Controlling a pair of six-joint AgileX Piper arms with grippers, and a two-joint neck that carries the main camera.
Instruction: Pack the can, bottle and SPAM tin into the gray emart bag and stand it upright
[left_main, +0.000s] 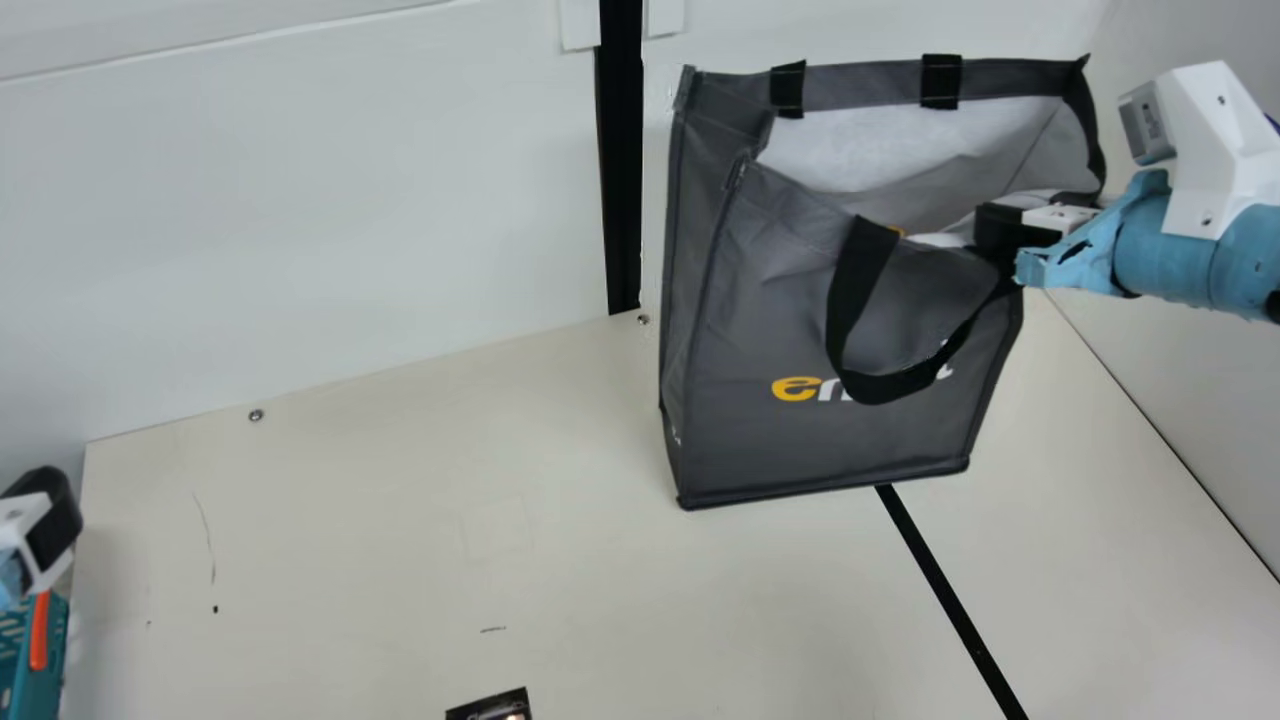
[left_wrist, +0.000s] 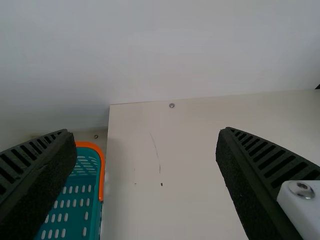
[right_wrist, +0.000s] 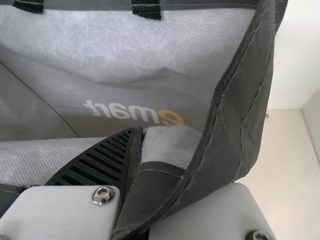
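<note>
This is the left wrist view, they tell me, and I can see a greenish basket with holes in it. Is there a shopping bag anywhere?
Observer: Yes, the main view shows the gray emart bag towards the robot's right side of the table.
Visitor: Could you drop something in, or is the top closed?
Observer: Its mouth is open, with the pale inside showing.
Visitor: Is one of those mechanical hands touching it?
Observer: Yes, the right gripper is pinching the rim, with one ribbed finger on the inside of the bag.
</note>
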